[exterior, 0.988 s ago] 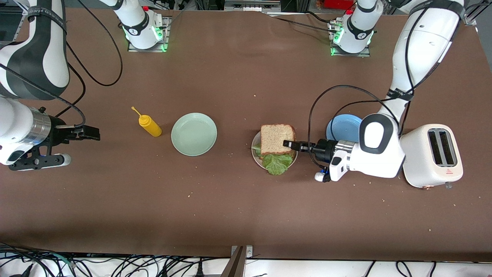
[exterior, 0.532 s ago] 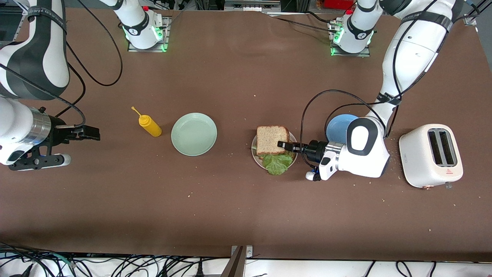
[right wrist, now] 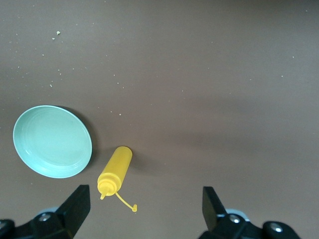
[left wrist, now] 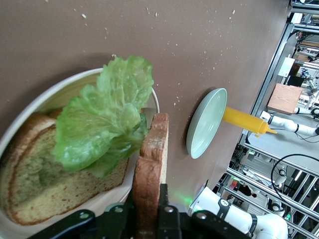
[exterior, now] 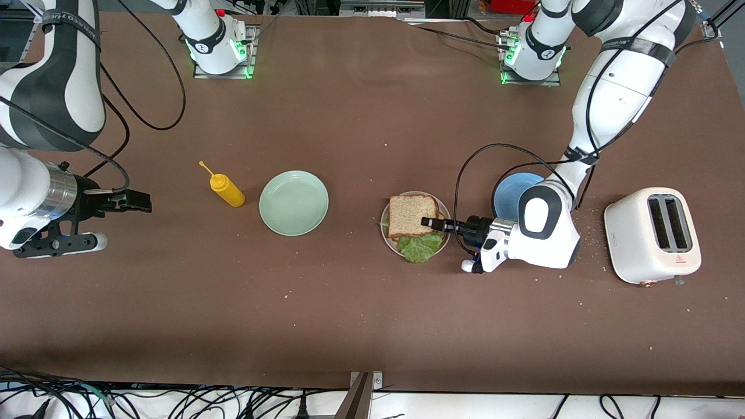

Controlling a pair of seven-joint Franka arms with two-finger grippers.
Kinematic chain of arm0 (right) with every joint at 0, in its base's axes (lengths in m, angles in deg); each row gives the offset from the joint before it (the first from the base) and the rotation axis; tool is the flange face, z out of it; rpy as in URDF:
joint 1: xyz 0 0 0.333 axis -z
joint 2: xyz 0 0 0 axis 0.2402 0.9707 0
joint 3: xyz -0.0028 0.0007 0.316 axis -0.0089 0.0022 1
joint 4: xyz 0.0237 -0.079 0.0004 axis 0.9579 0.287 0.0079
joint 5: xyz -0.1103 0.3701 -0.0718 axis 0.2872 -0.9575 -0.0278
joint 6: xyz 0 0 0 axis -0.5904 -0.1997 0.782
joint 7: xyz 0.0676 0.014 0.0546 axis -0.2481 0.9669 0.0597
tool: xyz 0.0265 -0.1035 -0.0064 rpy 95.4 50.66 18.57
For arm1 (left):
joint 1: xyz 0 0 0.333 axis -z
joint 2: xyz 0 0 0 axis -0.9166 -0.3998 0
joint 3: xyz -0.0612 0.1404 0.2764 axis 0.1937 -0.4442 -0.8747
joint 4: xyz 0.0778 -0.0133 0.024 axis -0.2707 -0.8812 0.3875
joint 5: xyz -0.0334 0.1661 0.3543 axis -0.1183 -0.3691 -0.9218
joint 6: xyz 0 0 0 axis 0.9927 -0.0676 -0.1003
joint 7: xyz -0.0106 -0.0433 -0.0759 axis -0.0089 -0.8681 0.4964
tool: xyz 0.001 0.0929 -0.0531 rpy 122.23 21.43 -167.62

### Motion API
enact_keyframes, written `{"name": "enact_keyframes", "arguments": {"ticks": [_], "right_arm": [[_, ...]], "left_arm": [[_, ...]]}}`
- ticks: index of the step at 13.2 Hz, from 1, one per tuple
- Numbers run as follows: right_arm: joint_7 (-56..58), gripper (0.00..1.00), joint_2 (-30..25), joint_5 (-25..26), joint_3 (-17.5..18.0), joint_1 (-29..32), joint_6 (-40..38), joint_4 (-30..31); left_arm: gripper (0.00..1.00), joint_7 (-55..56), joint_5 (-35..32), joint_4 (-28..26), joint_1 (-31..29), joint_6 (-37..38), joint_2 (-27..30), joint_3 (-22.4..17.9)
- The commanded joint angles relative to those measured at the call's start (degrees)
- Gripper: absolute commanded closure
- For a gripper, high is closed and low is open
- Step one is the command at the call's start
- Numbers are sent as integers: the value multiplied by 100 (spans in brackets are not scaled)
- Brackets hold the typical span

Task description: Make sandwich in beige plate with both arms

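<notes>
Left wrist view: left gripper pinches top slice over lettuce; crooked release risks slide off beige plate. Right gripper wide, waiting.

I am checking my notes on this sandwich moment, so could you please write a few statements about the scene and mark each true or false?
1. The left gripper is at the top brown wholegrain bread slice over the round beige plate. True.
2. The ruffled green lettuce leaf lies on the round mint-green plate. False: it lies on the lower bread slice in the beige plate.
3. The right gripper is open over the brown table. True.
4. The yellow squeeze bottle stands upright. False: it lies on its side beside the mint-green plate.
</notes>
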Motion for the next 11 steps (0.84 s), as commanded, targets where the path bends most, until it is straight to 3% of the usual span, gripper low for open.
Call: {"name": "enact_keyframes", "arguments": {"ticks": [1, 7, 11], "right_arm": [[-31, 0, -49, -115, 11, 34, -61, 22], [-31, 0, -57, -115, 11, 34, -69, 22], [-31, 0, -49, -115, 11, 34, -69, 31]], "left_arm": [[0, -170, 64, -56, -48, -16, 125, -24], [0, -109, -1034, -4, -162, 45, 441, -33], [0, -82, -2236, 14, -162, 141, 836, -24]]}}
